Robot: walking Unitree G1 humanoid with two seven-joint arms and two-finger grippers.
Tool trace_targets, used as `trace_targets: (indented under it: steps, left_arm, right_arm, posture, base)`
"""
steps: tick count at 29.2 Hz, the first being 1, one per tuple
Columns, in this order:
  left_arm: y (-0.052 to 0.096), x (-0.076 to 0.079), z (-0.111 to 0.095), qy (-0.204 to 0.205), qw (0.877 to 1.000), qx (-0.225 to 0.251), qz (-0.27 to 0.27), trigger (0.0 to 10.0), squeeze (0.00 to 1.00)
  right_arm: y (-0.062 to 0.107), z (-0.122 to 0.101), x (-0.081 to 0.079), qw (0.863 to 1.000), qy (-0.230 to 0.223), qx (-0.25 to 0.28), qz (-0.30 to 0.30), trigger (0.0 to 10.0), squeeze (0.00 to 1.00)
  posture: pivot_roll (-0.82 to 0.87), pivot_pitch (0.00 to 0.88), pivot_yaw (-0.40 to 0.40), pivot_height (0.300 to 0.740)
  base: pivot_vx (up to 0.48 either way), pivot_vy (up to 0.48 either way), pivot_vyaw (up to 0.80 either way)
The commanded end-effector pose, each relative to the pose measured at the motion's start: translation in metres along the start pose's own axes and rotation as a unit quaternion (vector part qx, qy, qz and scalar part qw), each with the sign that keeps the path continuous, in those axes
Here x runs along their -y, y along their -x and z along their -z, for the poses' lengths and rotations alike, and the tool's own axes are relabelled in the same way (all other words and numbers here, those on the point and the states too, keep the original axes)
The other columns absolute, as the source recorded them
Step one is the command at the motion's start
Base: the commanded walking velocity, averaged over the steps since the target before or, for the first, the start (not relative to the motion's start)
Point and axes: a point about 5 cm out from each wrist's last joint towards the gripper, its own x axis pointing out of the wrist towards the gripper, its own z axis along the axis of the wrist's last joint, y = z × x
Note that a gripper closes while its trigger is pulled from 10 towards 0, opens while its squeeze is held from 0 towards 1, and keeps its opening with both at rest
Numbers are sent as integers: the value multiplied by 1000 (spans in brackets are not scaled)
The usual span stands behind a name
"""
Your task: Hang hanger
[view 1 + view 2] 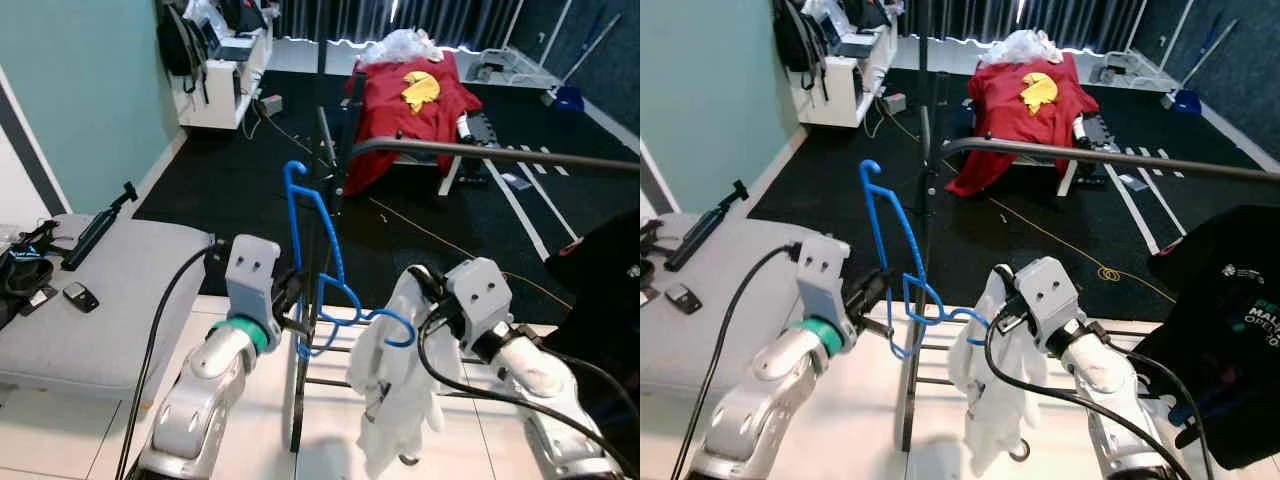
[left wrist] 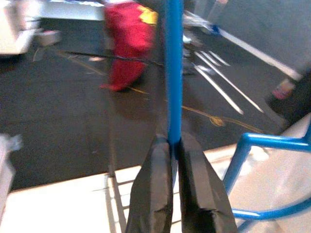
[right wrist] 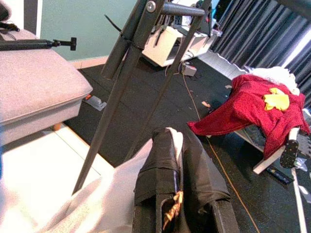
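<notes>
The blue hanger [image 1: 318, 268] is held sideways in front of the robot, its hook at the lower right, below and short of the dark rail [image 1: 480, 153] of the rack. One straight arm of it is pinched between the closed jaws of the left gripper [image 1: 297, 303], as the left wrist view shows; the grip is set low, presumably so that the hook stays free to be lifted over the rail. A white garment [image 1: 395, 385] is clamped in the closed jaws of the right gripper [image 1: 425, 285]. The hook is not yet on the rail. Beyond the rack, a red shirt [image 1: 405, 100] is draped over a stand on the black floor; a grey cushion [image 1: 100, 300] lies to the left.
</notes>
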Motion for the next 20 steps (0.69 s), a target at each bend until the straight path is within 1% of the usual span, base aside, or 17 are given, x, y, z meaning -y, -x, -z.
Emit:
trace_targets:
  steps: [1,2,3,4,5,6,8,9,10,11,12,13,14,17,20]
  left_arm:
    - [-4,-12,-8,66,997,4,-45,10000,0]
    - [-4,-12,-8,66,997,4,-45,10000,0]
    - [-4,-13,-13,89,995,9,-44,10000,0]
    - [-4,-13,-17,103,994,14,-36,10000,0]
    - [-4,-13,-17,103,994,14,-36,10000,0]
    - [-3,-12,-21,109,993,19,-26,10000,0]
    - [-3,-11,-23,112,993,22,-21,10000,0]
    - [-2,-7,-28,114,993,33,-6,10000,0]
    - [-2,-7,-28,114,993,33,-6,10000,0]
    - [-1,-4,-30,113,993,39,0,10000,0]
    - [-1,-1,-33,116,992,45,9,10000,0]
    - [0,3,-37,118,991,52,20,10000,0]
    - [0,3,-37,118,991,52,20,10000,0]
    - [0,10,-47,127,989,67,45,10000,0]
    - [0,11,-49,130,988,68,48,10000,0]
  right_arm:
    - [8,4,-11,999,29,-16,-35,10000,0]
    - [8,4,-11,999,29,-16,-35,10000,0]
    - [12,7,-16,998,39,-26,-52,10000,0]
    - [15,10,-20,996,49,-34,-70,10000,0]
    - [15,10,-20,996,49,-34,-70,10000,0]
    - [18,11,-22,995,57,-37,-75,10000,306]
    - [19,11,-23,994,62,-38,-76,10000,306]
    - [19,8,-19,996,64,-31,-57,10000,420]
    - [19,8,-19,996,64,-31,-57,10000,420]
    - [18,6,-17,997,64,-23,-43,10000,188]
    - [16,4,-14,998,52,-16,-26,10000,0]
    - [15,2,-10,999,45,-9,-10,10000,0]
    - [15,2,-10,999,45,-9,-10,10000,0]
    - [13,-6,-1,999,30,10,31,10000,0]
    - [12,-8,1,999,26,16,39,10000,0]
  posture:
    - [-103,103,38,740]
    - [-103,103,38,740]
    - [-104,105,38,740]
    - [-104,107,40,740]
    - [-104,107,40,740]
    - [-102,110,38,740]
    - [-102,110,38,740]
    - [-103,116,35,740]
    - [-103,116,35,740]
    - [-103,118,35,740]
    - [-104,119,34,740]
    - [-103,119,33,740]
    - [-103,119,33,740]
    - [-105,120,32,740]
    - [-105,120,32,740]
  base:
    - [0,0,0]
    - [0,0,0]
    - [0,0,0]
    - [0,0,0]
    - [0,0,0]
    - [0,0,0]
    - [0,0,0]
    - [0,0,0]
    - [0,0,0]
    - [0,0,0]
    - [0,0,0]
    - [0,0,0]
    - [0,0,0]
    - [0,0,0]
    - [0,0,0]
